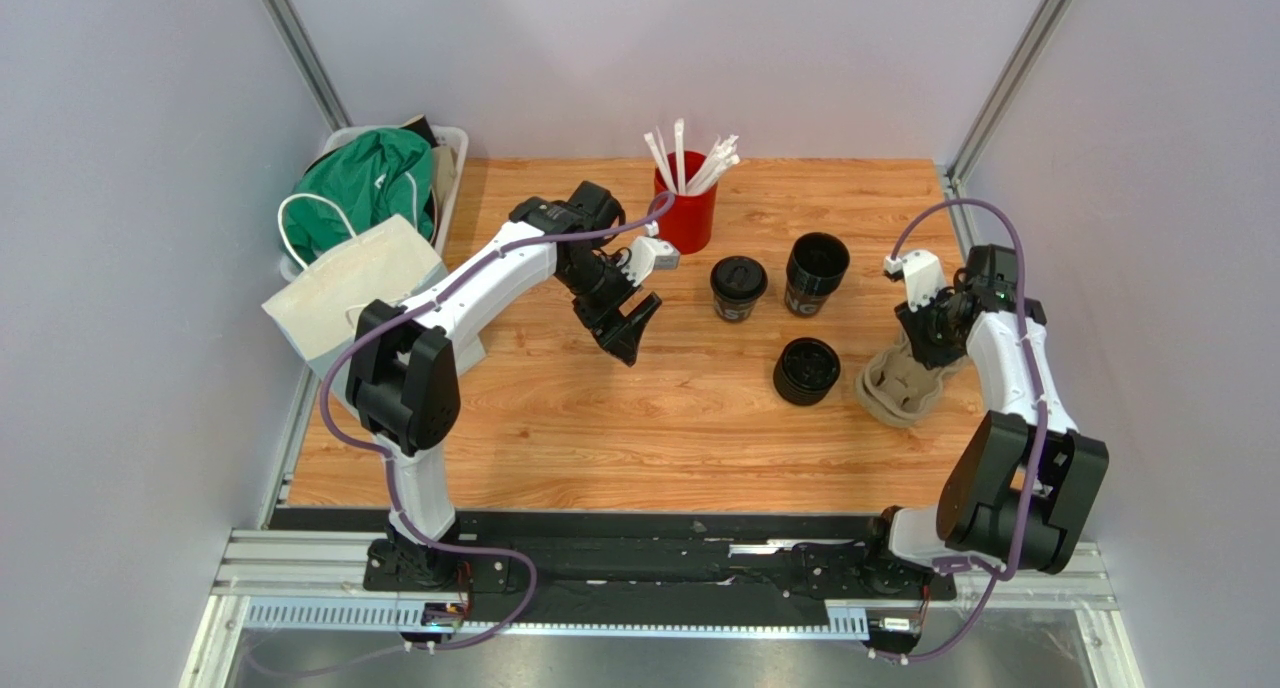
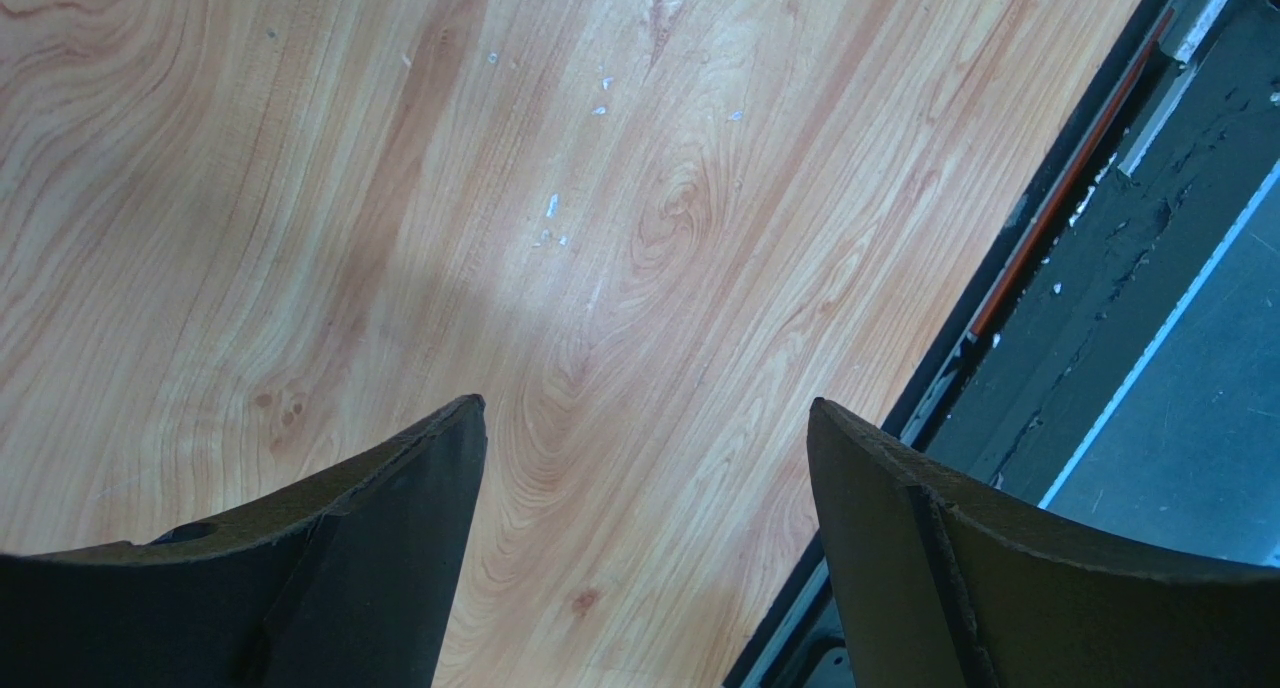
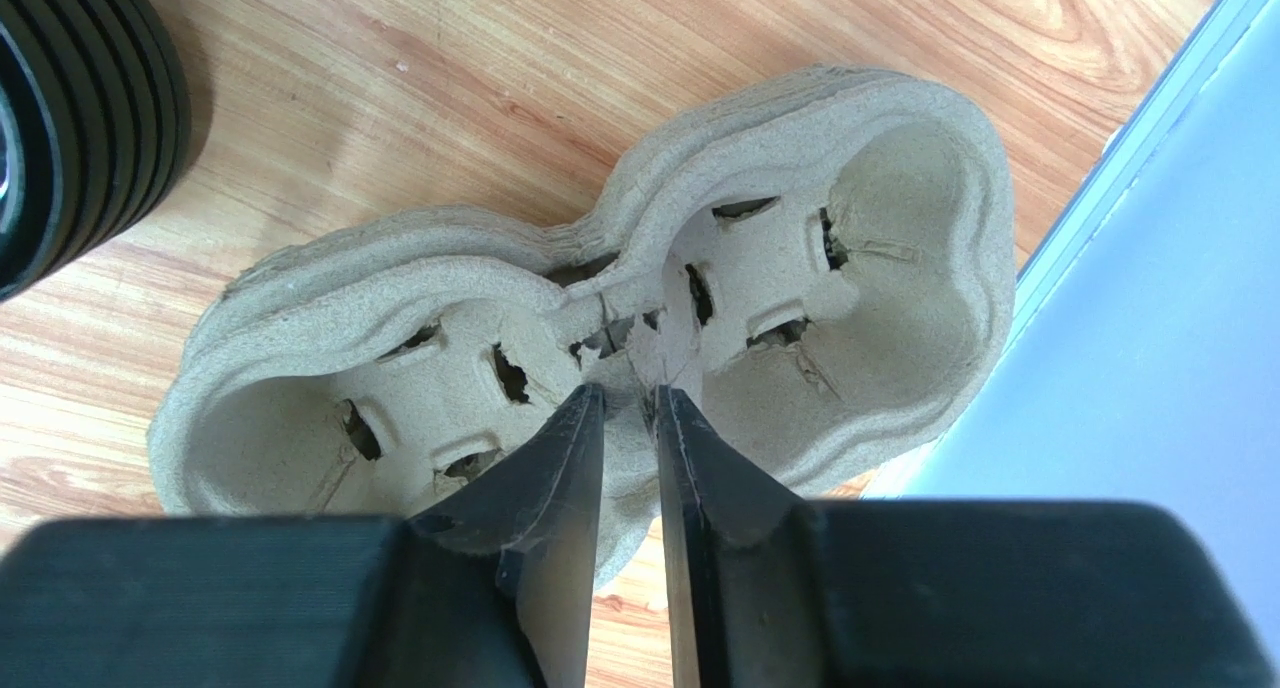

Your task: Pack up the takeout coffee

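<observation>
A wooden table (image 1: 676, 418) seen from above, with my two arms at its near edge. My right gripper (image 1: 920, 355) is at the right side of the table. Its two fingers (image 3: 571, 463) are pressed almost together, pinching the thin middle ridge of the brown pulp cup carrier (image 3: 887, 253) between its two slots. The carrier's rim shows several layers, so it may be more than one carrier nested; I cannot tell. My left gripper (image 1: 624, 328) hangs over bare wood left of centre, spread wide and holding nothing.

The takeout coffee is three small black cups right of centre, none of them in the carrier. The lidded cup (image 1: 738, 286) stands near the red cup of straws (image 1: 685, 216). The far cup (image 1: 816, 265) is just right of it and looks open-topped. The near cup (image 1: 807, 370) sits just left of the carrier without touching it. Its side looks ribbed in my right wrist view, so it could instead be stacked lids.

I judge the step in hand to be placing the carrier. To do it well I should grip only the ridge, and gently, since pulp tears. I should move slowly, set the carrier flat with both slots facing up, and stay clear of the near cup.
</observation>
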`<state>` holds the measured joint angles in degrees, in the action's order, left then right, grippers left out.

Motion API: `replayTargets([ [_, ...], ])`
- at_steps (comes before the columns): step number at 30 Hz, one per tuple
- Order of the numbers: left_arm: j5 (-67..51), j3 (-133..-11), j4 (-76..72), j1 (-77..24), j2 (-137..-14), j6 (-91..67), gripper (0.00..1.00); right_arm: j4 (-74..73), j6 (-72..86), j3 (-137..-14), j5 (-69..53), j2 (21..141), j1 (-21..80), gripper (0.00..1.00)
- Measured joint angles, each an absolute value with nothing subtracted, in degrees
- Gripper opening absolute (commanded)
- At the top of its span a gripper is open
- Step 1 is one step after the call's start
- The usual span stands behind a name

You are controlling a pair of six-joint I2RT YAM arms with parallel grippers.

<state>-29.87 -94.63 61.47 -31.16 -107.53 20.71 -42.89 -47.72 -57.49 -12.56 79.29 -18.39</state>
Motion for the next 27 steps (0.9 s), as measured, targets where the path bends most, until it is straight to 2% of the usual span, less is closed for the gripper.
replayTargets([
  [5, -29.87, -94.63, 61.47, -31.16, -107.53, 20.71, 0.87, -42.78, -47.99, -57.49, -12.6, 78.63, -18.81, 0.5],
  [8, -29.87, -94.63, 61.47, -31.16, -107.5, 20.71, 0.86, -42.68, -48.29, -57.45, -12.82, 78.28, -19.33, 0.55],
  [19, -29.8, -94.63, 61.47, -31.16, -107.53, 20.71, 0.86, -42.61, -50.5, -57.12, -16.36, 80.88, -21.65, 0.52],
  [21, -29.69, -94.63, 61.45, -31.16, -107.53, 20.73, 0.86, -42.65, -51.0, -57.08, -17.12, 81.71, -22.11, 0.49],
  [25, -29.65, -94.63, 61.45, -31.16, -107.53, 20.71, 0.86, -43.03, -52.12, -57.06, -18.63, 82.61, -22.65, 0.34],
  [27, -29.63, -94.63, 61.47, -31.16, -107.57, 20.71, 0.86, -43.24, -52.47, -57.06, -19.31, 82.61, -22.72, 0.3],
])
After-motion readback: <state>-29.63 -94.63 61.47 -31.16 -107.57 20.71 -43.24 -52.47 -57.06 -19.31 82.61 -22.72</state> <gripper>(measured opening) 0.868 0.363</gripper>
